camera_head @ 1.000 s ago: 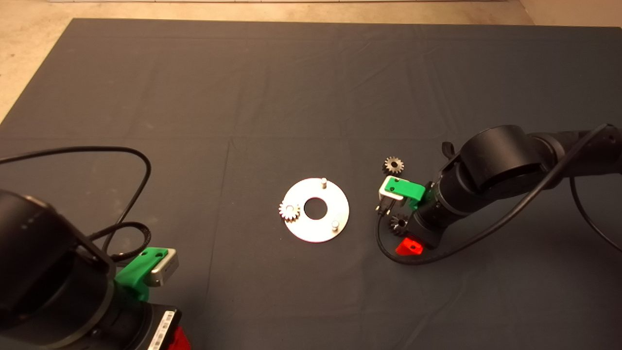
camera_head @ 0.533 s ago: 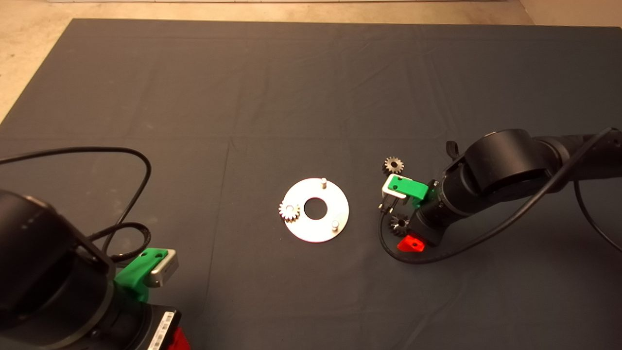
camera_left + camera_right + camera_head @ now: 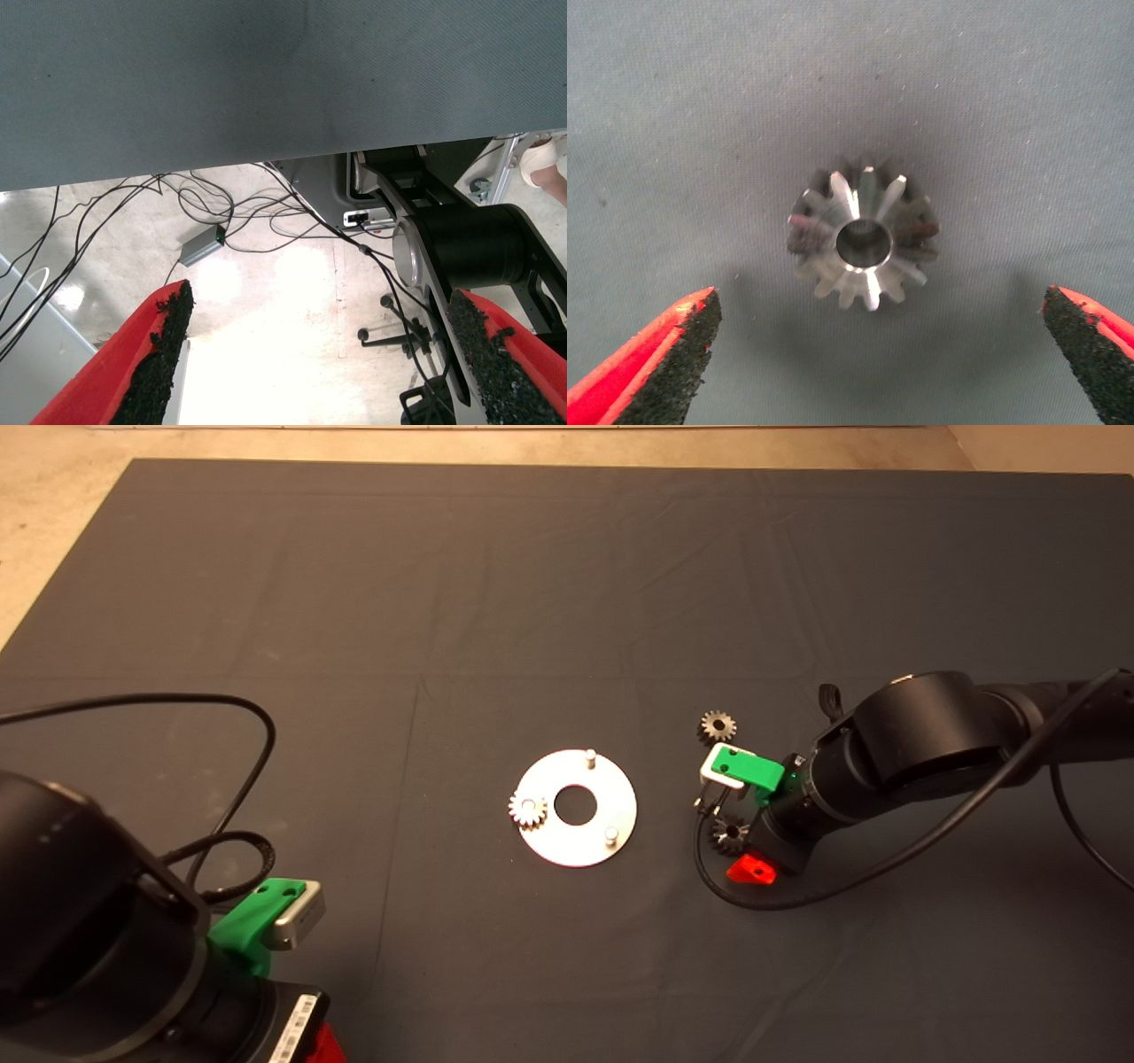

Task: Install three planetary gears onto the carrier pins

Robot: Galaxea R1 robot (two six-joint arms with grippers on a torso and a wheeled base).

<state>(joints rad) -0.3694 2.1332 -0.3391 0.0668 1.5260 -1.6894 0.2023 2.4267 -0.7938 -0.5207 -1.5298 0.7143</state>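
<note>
A shiny round disc (image 3: 611,806) with a central hole lies mid-mat. One silver gear (image 3: 527,810) sits on its left pin. Two pins stand bare, one at the back (image 3: 588,757) and one at the front right (image 3: 610,834). Two dark gears lie loose on the mat to the right, one farther back (image 3: 717,726) and one nearer (image 3: 730,832). My right gripper (image 3: 877,354) hovers over the nearer gear (image 3: 864,232), fingers open on either side of it, not touching. My left gripper (image 3: 323,363) is parked at the lower left, open and empty.
The right arm's black cable (image 3: 797,890) loops above the mat just in front of the nearer gear. The left arm's cable (image 3: 239,717) curls at the left. Past the mat's edge the left wrist view shows floor cables (image 3: 221,221).
My right arm has shifted slightly rightward and toward the front; its gripper stays over the nearer loose gear. The gears, disc and left arm have not moved.
</note>
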